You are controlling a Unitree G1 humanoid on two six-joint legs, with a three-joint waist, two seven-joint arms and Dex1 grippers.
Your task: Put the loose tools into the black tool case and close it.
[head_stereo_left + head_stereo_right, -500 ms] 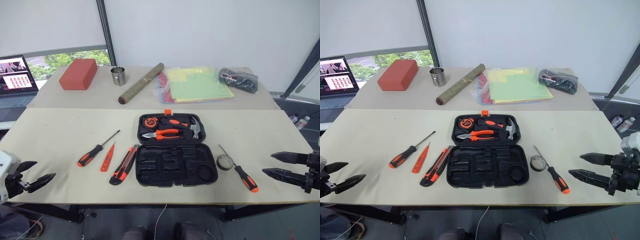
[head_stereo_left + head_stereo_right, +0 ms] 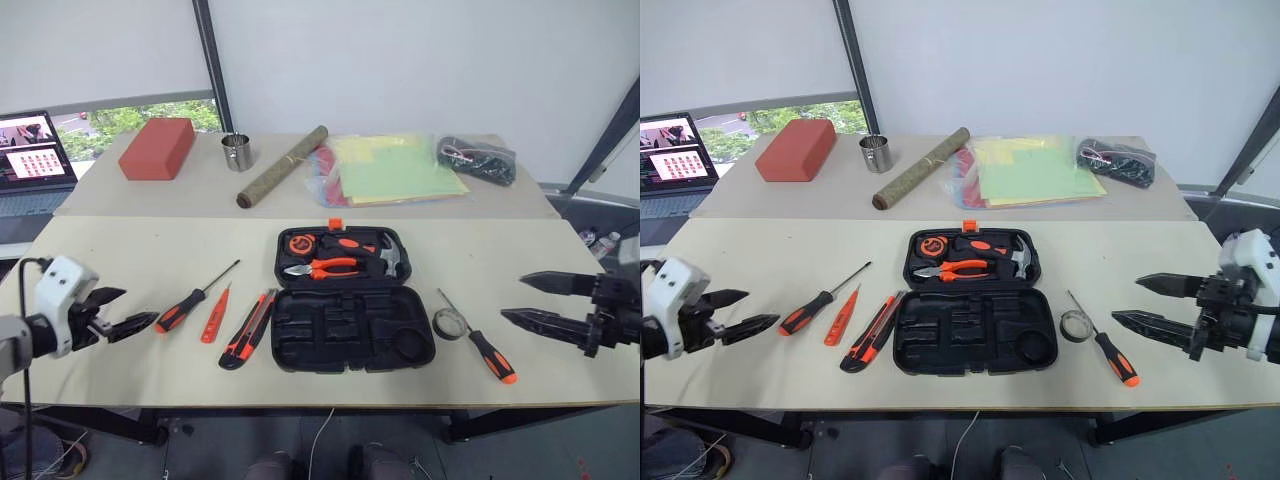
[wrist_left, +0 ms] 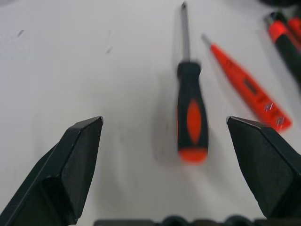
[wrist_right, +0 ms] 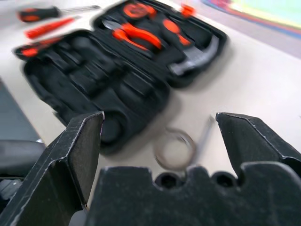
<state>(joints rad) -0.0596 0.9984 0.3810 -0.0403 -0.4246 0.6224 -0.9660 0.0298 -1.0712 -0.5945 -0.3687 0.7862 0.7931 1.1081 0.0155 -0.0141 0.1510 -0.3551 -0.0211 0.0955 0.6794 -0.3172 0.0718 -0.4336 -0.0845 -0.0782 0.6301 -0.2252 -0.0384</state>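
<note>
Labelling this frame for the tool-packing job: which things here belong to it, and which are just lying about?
Belong to the job:
- open black tool case
- left screwdriver
- right screwdriver
- orange tester screwdriver
- utility knife

Just lying about:
- tape roll
- red block
- metal cup
- rolled mat
- coloured folders
- bag of cables
- laptop

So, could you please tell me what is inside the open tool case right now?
The case lies open. Its far half holds pliers, a hammer and a tape measure. The near half shows empty moulded slots. Anything beneath those tools is hidden.
</note>
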